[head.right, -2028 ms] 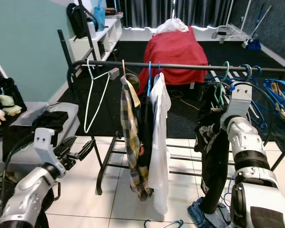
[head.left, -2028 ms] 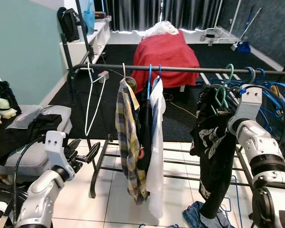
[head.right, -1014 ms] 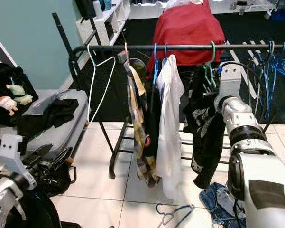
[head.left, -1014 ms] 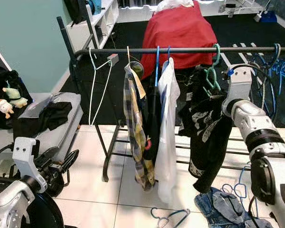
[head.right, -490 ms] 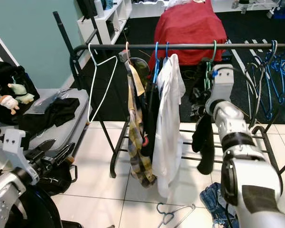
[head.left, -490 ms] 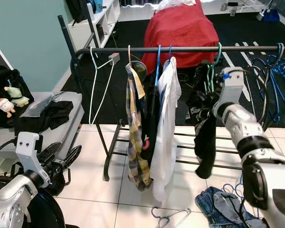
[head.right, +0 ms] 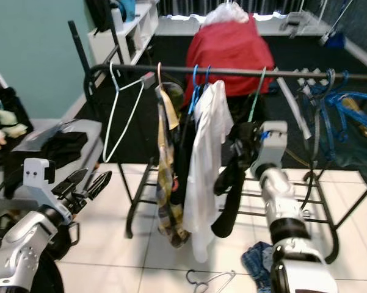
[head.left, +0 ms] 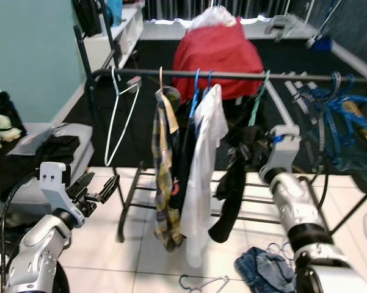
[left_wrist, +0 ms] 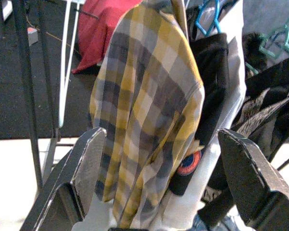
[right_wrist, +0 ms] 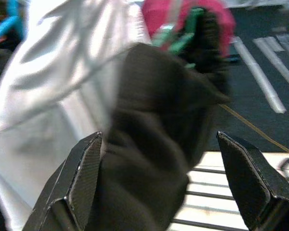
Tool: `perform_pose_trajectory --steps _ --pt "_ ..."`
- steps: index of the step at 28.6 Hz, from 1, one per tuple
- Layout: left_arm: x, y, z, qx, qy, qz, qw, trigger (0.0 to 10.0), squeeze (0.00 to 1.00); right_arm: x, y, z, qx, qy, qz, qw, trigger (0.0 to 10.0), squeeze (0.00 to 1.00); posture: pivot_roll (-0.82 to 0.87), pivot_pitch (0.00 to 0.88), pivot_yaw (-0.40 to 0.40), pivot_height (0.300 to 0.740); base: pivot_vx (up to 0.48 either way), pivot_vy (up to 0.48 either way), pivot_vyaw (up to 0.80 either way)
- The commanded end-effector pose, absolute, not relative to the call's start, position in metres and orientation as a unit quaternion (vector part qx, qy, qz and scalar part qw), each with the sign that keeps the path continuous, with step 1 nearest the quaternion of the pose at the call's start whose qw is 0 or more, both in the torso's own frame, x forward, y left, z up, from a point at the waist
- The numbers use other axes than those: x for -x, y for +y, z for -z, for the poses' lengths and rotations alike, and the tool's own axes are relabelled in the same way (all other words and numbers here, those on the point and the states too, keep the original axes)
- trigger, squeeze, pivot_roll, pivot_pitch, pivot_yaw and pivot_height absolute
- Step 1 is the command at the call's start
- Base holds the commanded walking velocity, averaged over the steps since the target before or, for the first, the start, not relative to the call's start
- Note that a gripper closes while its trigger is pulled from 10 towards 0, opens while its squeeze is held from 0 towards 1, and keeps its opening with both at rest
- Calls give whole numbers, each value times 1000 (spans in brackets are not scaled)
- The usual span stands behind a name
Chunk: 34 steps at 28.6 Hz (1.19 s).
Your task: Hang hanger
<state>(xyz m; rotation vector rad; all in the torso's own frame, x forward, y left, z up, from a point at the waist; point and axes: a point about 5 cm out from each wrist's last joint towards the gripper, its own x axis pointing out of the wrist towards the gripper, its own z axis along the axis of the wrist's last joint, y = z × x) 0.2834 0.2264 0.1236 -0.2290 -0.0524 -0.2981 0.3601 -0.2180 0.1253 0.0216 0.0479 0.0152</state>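
A green hanger (head.left: 257,104) carrying a black garment (head.right: 232,183) hangs from the rail (head.left: 232,75) of a clothes rack, beside a white shirt (head.right: 201,171). The right gripper (right_wrist: 158,192) faces the garment, fingers spread, released. The left gripper (left_wrist: 158,192), fingers apart, points toward a plaid shirt (left_wrist: 149,106).

Four garments are counted on one rail (head.left: 232,75): one plaid shirt (head.left: 163,183), one white shirt (head.left: 201,177), two black garments (head.left: 232,189). One empty white hanger (head.left: 119,116) is noted.
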Motion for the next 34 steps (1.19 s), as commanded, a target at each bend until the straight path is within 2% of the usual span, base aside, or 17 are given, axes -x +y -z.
perform_pose_trajectory --steps 1,5,7,10,15,17,23,33,34 --pt "-287 222 -123 116 -27 148 982 10000 0 -353 -213 -110 -4 42 -2 999 10000 0 -73 17 -32 740 0 0 0" --pt "-290 218 -125 119 -31 151 981 10000 0 -351 -215 -108 3 41 2 999 10000 0 -82 19 -35 740 0 0 0" --pt "-296 212 -130 121 -41 153 980 10000 0 -352 -227 -113 -6 37 18 999 10000 0 -87 9 -52 740 0 0 0" --pt "-299 210 -132 118 -44 149 981 10000 0 -353 -230 -116 -12 33 21 999 10000 0 -87 6 -55 740 0 0 0" --pt "-307 210 -133 114 -43 130 984 10000 0 -355 -224 -123 -20 23 -1 1000 10000 0 -73 3 -65 740 0 0 0" --pt "-314 212 -136 117 -44 115 985 10000 0 -356 -214 -131 -22 1 -30 999 10000 0 -55 7 -68 740 0 0 0" --pt "-326 219 -136 97 -24 90 991 10000 0 -360 -205 -140 -59 -24 -32 997 10000 0 -18 16 -39 740 0 0 0" --pt "-327 223 -135 82 -27 66 994 10000 0 -363 -197 -141 -52 -24 -47 997 10000 0 -7 9 -46 740 0 0 0" --pt "-326 222 -138 78 -39 57 995 10000 0 -363 -196 -143 -49 -25 -55 997 10000 0 -4 21 -78 740 0 0 0"
